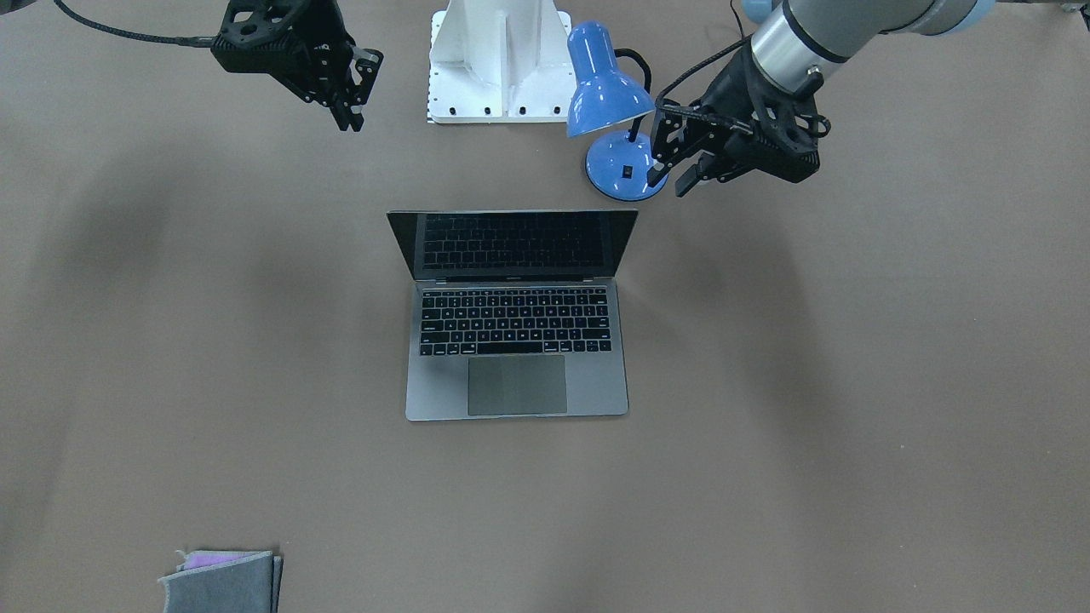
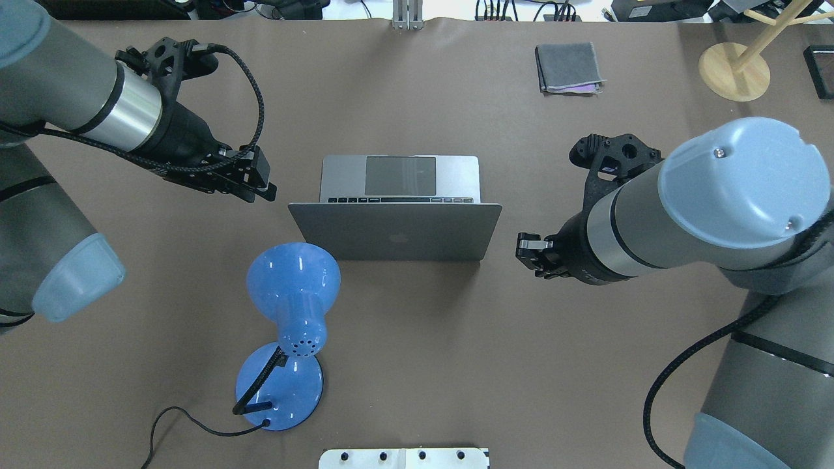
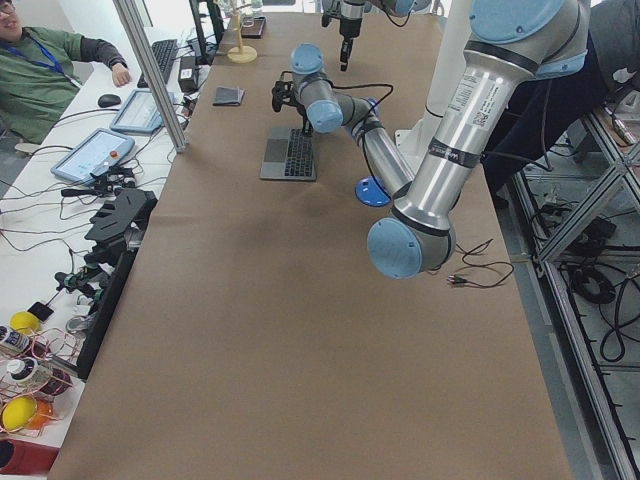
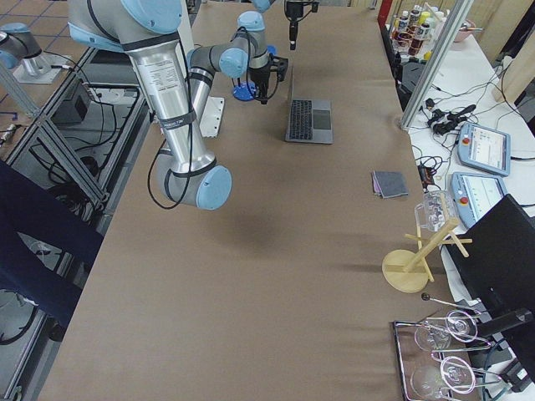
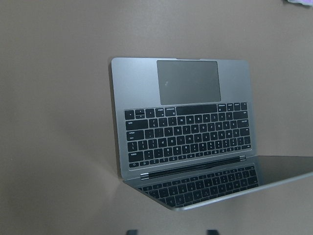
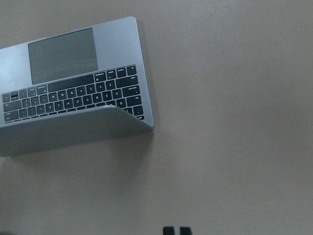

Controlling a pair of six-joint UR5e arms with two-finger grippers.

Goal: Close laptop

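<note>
The space-grey laptop (image 1: pixel 515 340) stands open in the middle of the brown table, its black screen tilted back toward the robot. In the overhead view its lid (image 2: pixel 394 231) shows the dark logo. My left gripper (image 2: pixel 262 190) hovers open beside the lid's left edge, apart from it; in the front view it (image 1: pixel 670 180) is above the lamp base. My right gripper (image 2: pixel 526 251) hovers shut to the right of the lid, apart from it, and is empty. The left wrist view shows the keyboard (image 5: pixel 188 132), and the right wrist view shows the laptop's corner (image 6: pixel 142 117).
A blue desk lamp (image 2: pixel 293 283) with its cable stands just behind the laptop on the robot's left, close to the lid's corner. A folded grey cloth (image 2: pixel 567 67) lies at the far right. A wooden stand (image 2: pixel 734 70) is at the far right corner. The white robot base (image 1: pixel 501 60) is behind the lamp.
</note>
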